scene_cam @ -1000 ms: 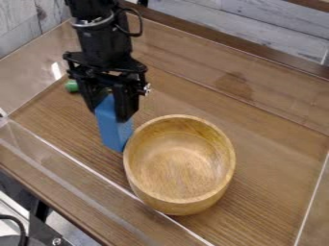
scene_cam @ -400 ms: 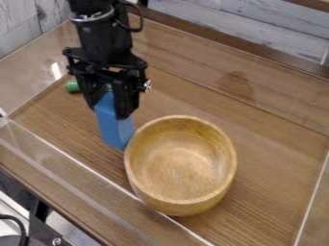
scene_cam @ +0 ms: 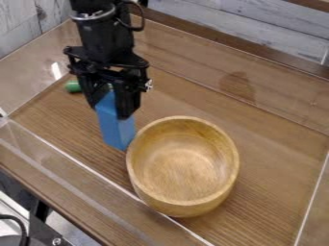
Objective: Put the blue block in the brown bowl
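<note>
One blue block [scene_cam: 114, 128] sits gripped in the closed pincer [scene_cam: 113, 104], beside the bowl [scene_cam: 183, 166].

Brown wooden tabletop [scene_cam: 276, 120], pale edge strip [scene_cam: 80, 171], whitish wood-grained boards [scene_cam: 251, 27] behind

Soft, fairly bright light, mild shadow inside the bowl [scene_cam: 183, 165], slightly blurry detail
</note>
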Controlling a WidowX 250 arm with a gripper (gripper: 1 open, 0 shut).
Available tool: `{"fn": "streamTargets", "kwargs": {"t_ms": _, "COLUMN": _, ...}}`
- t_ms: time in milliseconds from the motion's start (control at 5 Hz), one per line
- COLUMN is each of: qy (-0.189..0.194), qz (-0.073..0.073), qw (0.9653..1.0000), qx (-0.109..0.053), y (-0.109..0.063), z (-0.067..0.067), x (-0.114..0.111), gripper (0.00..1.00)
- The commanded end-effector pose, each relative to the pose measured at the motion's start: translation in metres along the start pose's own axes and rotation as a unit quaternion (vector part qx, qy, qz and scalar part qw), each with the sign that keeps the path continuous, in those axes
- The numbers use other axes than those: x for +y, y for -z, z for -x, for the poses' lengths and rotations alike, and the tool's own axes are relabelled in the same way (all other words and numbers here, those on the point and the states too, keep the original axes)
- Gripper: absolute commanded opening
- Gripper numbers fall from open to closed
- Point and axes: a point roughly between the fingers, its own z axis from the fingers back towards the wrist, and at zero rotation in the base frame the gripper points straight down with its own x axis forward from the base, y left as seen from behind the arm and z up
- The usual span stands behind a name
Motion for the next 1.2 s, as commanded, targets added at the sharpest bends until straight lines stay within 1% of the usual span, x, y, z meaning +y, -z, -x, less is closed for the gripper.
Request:
{"fn": "streamTargets", "kwargs": {"t_ms": 0, "qy": 0.019, "qz": -0.011, "qw": 0.9991, "qx": -0.036, "y": -0.0184, "z": -0.008, "x": -0.0036, "gripper": 0.0}}
{"fn": "streamTargets", "kwargs": {"t_ms": 1000, "qy": 0.042, "qz": -0.013, "qw": 0.9984, "qx": -0.037, "y": -0.0204, "z": -0.0044, "x": -0.0115, "gripper": 0.0}}
